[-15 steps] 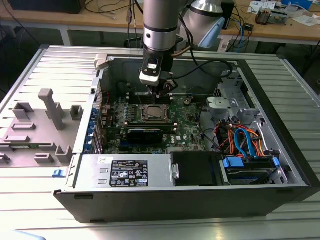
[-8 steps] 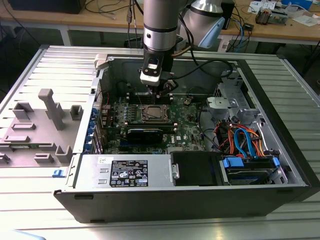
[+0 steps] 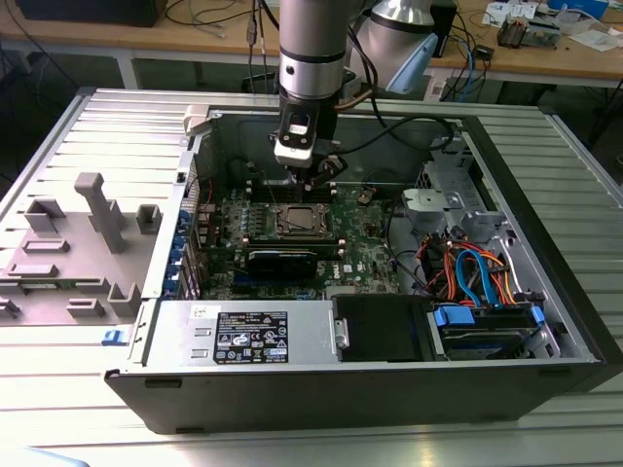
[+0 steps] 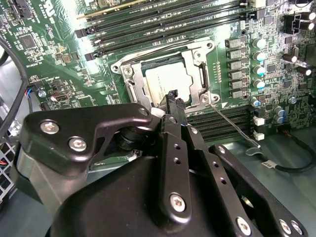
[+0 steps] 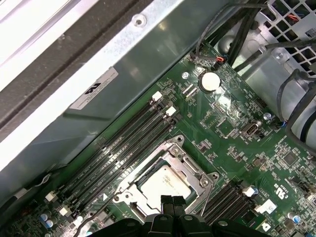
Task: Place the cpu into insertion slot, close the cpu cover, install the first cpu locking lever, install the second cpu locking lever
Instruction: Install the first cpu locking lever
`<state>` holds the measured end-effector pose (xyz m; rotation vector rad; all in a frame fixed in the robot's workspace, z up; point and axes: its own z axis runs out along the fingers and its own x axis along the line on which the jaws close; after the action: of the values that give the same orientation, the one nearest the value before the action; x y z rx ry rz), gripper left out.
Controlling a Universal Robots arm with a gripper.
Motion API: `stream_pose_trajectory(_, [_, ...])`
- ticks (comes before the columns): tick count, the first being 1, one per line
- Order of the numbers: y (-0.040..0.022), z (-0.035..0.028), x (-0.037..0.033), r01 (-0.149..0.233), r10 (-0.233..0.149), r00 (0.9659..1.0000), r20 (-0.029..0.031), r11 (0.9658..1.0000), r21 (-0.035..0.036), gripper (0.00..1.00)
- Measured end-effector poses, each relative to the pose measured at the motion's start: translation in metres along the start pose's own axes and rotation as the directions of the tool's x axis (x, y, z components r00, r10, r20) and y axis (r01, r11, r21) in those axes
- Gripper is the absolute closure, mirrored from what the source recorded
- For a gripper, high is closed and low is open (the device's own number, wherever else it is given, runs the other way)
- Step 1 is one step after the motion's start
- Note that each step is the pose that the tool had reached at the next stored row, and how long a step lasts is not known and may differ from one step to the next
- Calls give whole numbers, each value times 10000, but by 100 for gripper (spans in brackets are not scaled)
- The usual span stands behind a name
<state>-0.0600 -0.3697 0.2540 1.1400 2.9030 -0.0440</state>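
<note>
Open computer case (image 3: 341,394) lying on its side on a ribbed metal table (image 3: 58,136), insides facing up in the exterior view. Gripper (image 3: 319,183) hanging inside the case on the arm, just above the insertion slot (image 3: 301,220), toward its far side, near the middle of the green motherboard (image 3: 365,238). Fingers (image 5: 167,202) pressed together tip against tip in the first wrist view, nothing visible between them.

Cpu (image 4: 168,81) seated flat in the slot, dull silver top facing up. Cpu cover (image 4: 196,59) down flat around it, framing the chip through its square window. Gripper tips right at the slot's edge in both wrist views, at or just over the cover's rim; no telling whether touching.

Thin wire locking lever (image 4: 232,122) angled out from one corner of the slot, not tucked against the cover. Long black memory slots (image 4: 173,22) flanking the socket on two sides.

Grey power supply (image 3: 243,336) along the near side of the case. Coloured cables (image 3: 477,277) bundled toward the exterior view's right. Grey fixture block (image 3: 97,209) standing on the table at the exterior view's left, outside the case and well apart from the gripper.
</note>
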Motion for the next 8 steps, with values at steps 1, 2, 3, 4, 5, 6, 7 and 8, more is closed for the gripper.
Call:
stream_pose_trajectory(1, [0,0,0,16,-16,10000,-1,10000,-2,89])
stream_pose_trajectory(2, [0,0,0,51,-51,10000,-3,10000,-6,89])
stream_pose_trajectory(3, [0,0,0,94,-94,10000,-4,10000,-10,89])
stream_pose_trajectory(4, [0,0,0,127,-127,9999,-5,9999,-12,89])
stream_pose_trajectory(5, [0,0,0,175,-175,9998,-5,9998,-14,89])
stream_pose_trajectory(6, [0,0,0,220,-220,9998,-4,9998,-16,89])
stream_pose_trajectory(7, [0,0,0,239,-239,9997,-5,9997,-17,89])
stream_pose_trajectory(8, [0,0,0,256,-256,9997,-4,9997,-19,89])
